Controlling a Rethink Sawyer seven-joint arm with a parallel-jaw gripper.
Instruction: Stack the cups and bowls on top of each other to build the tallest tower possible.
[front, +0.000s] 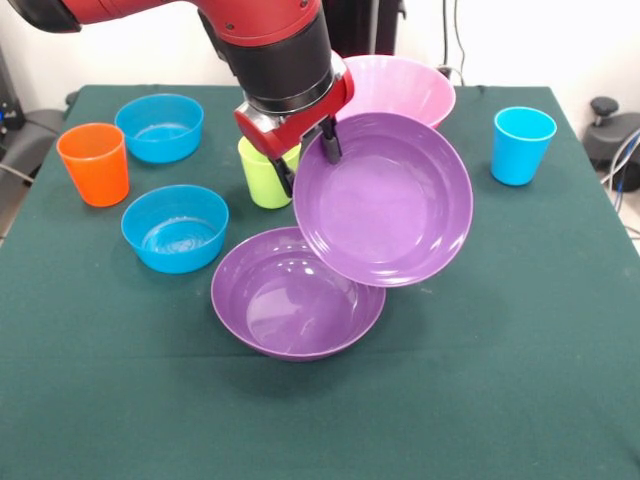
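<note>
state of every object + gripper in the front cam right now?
gripper: open at lifted purple bowl's rim
lifted purple bowl: not held, tilted, inside facing camera
lower purple bowl: on table, upright, empty
near blue bowl: upright, empty
far blue bowl: upright, empty
pink bowl: upright, partly hidden
orange cup: upright
green cup: upright, partly hidden by gripper
blue cup: upright
</note>
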